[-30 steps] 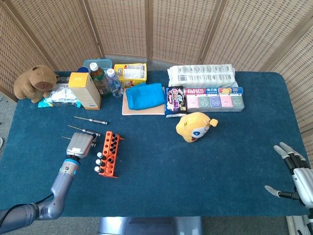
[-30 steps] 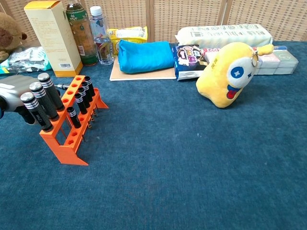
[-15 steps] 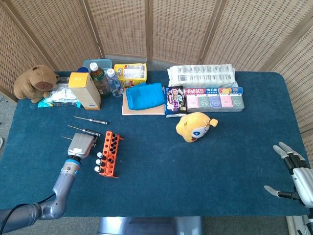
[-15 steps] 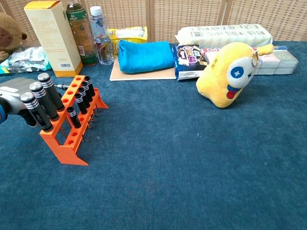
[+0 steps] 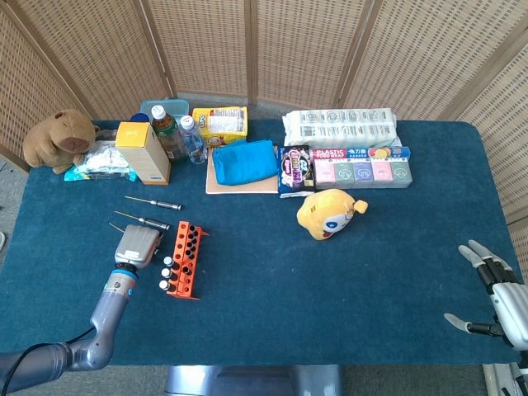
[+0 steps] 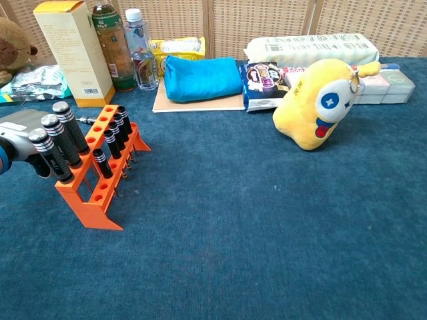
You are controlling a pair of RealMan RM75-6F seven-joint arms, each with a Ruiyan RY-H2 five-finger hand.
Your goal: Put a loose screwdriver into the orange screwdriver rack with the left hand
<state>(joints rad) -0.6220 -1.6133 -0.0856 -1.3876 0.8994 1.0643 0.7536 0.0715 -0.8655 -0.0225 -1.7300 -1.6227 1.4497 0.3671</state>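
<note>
The orange screwdriver rack [image 5: 183,258] [image 6: 100,183] stands left of centre on the blue table, with several black-handled screwdrivers [image 6: 63,137] upright in it. My left hand [image 5: 136,245] [image 6: 19,131] lies just left of the rack, back up, with its fingers curled down. A thin screwdriver shaft [image 5: 114,225] pokes out from under its far left side. Two loose screwdrivers [image 5: 153,201] [image 5: 142,219] lie beyond the hand. My right hand [image 5: 495,297] hovers at the table's near right corner, fingers spread and holding nothing.
Along the back stand a capybara plush [image 5: 59,139], a yellow box [image 5: 142,152], bottles [image 5: 169,132], a blue pouch [image 5: 244,161], snack packs [image 5: 294,171] and a tissue pack [image 5: 340,128]. A yellow plush toy [image 5: 328,213] sits mid-table.
The left hand has hardly moved beside the rack. The thin shaft tip at its side has swung a little away from me. The right hand is almost still.
</note>
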